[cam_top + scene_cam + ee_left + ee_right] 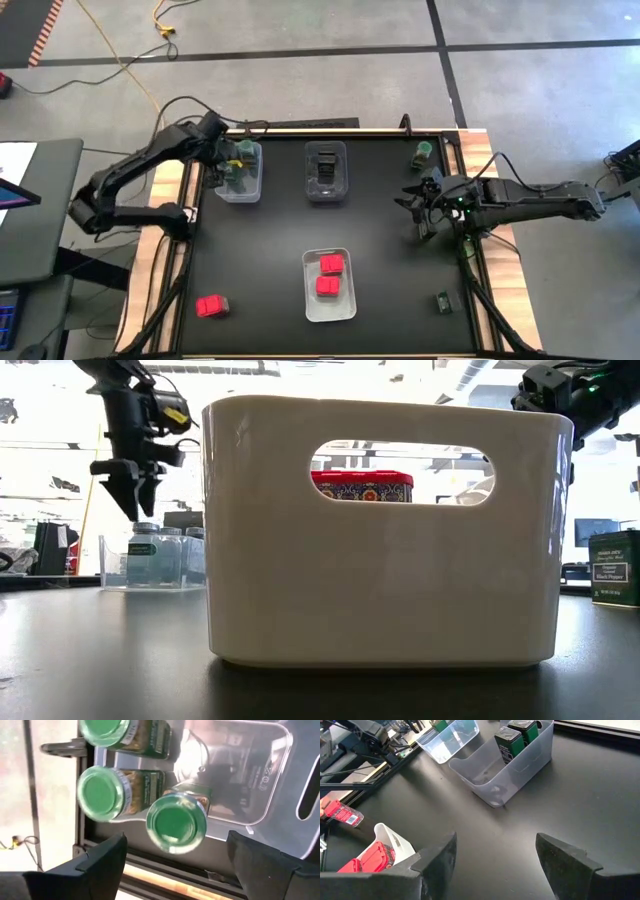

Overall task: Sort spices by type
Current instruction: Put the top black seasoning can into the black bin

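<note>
My bench [260, 270] is matte black, over grey concrete floor [330, 30]. My left gripper [232, 163] and right gripper [418, 207] are both spread, empty.

Green-lidded jars [175, 823] upright in one bin, dark boxes [509, 742] in another, red packets [329, 274] in a third.

Both arms aloft — left gripper [236, 166], right gripper [418, 205] — fingers apart.

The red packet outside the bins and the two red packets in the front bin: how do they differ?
The loose red packet lies on the bare table at its front left corner; the two binned packets lie one behind the other inside the front bin. It is alone; they are paired. All are red and boxy.
</note>
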